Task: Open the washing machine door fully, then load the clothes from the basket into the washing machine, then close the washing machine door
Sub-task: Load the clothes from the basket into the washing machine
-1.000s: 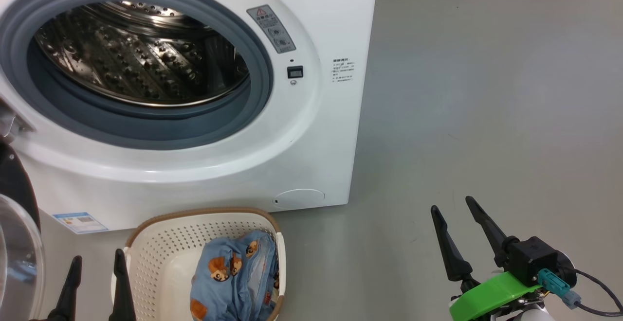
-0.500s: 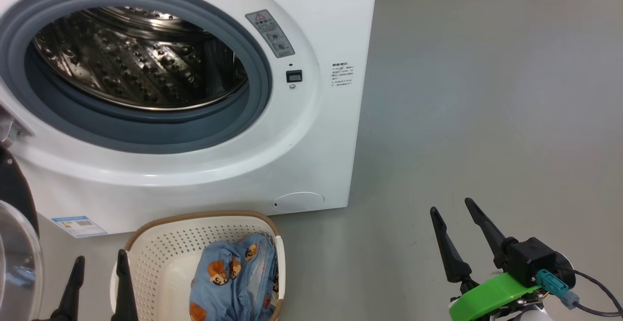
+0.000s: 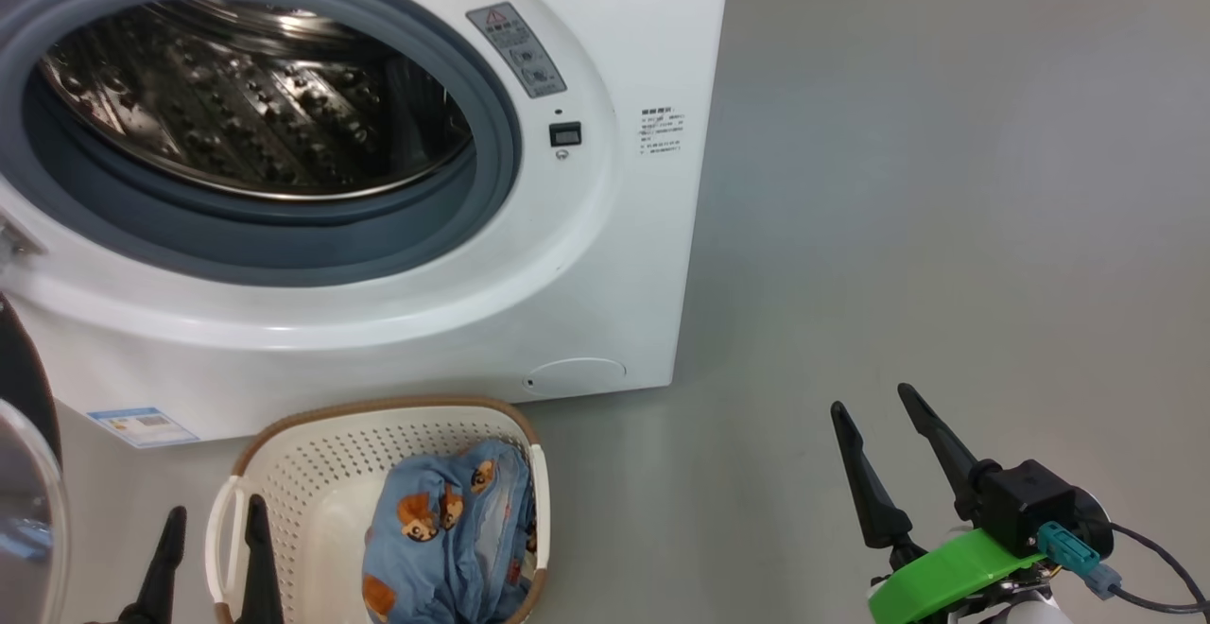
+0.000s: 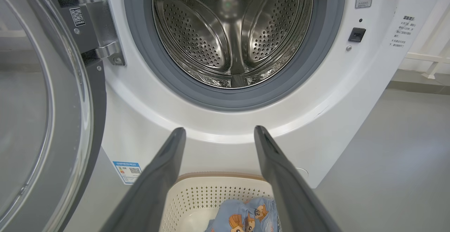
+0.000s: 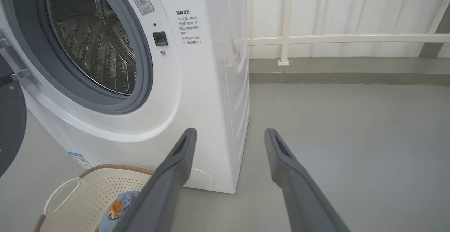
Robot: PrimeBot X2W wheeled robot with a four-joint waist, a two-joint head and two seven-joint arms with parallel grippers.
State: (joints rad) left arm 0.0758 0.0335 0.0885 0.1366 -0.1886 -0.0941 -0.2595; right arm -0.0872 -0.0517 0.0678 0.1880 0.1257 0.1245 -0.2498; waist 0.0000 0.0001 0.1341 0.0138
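I see the basket (image 3: 312, 444) standing on the floor (image 3: 945, 180) just in front of the washing machine (image 3: 605, 255), below its open mouth. The clothes (image 3: 444, 529) lie inside it, as one blue bundle against the right wall. The left gripper (image 3: 216, 511) is at the basket's near left corner with its two fingers spread apart and nothing between them. Its tips point to the far side, toward the machine, and from the head view I cannot tell if they touch the white handle. The right gripper (image 3: 872, 399) is well apart to the right, over bare floor, also spread and empty. The long axis of the basket goes from left to right, its far long side is close to the foot of the machine, and the bundle is stretched from near to far. The washing machine door (image 4: 42, 119) is swung out to the left, and its glass bowl faces the right side. The left wrist view looks straight into the steel drum (image 4: 232, 31) and shows the door's metal hinge (image 4: 95, 24), which the head view cuts off at its edge. The right wrist view shows the machine's right side panel and a white railing (image 5: 337, 38) at the far wall. The head view alone shows both grippers together with the basket.
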